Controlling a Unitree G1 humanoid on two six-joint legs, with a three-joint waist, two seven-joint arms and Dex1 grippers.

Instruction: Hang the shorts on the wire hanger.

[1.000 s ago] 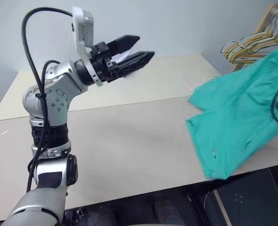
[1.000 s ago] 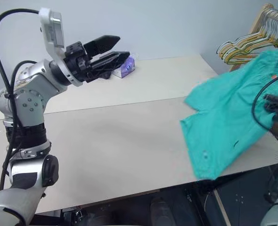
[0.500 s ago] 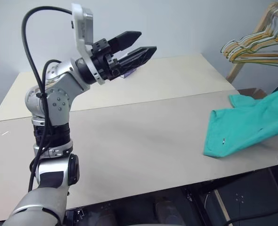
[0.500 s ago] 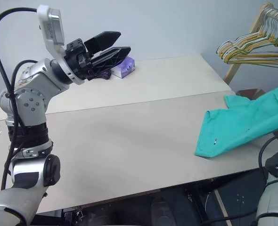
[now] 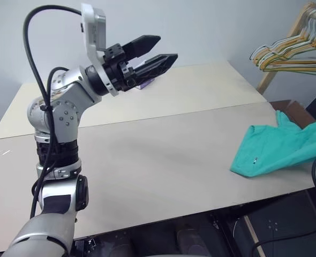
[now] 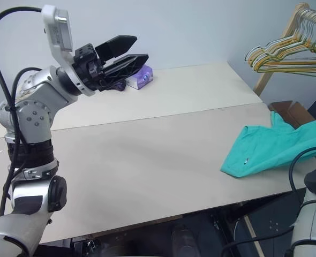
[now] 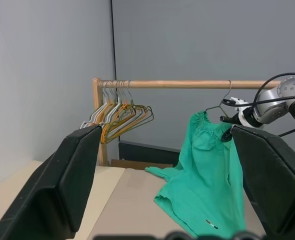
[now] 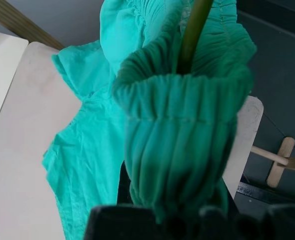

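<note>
Pale beige table (image 6: 147, 160), seam running 9 to 3 o'clock. Shorts (image 6: 265, 152) partly on it at 3 o'clock edge. Small purple box (image 6: 142, 77) at 12 o'clock.

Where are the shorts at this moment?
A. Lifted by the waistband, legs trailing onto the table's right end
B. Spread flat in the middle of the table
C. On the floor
A: the shorts hang from the right gripper, with the lower part draped on the table edge.

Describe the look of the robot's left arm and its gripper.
The left arm is built of rounded silver-grey metal segments with black joint bands. A thick black cable loops above it. A white camera bracket stands at the wrist. The left gripper has two black, wedge-shaped, ribbed fingers.
</note>
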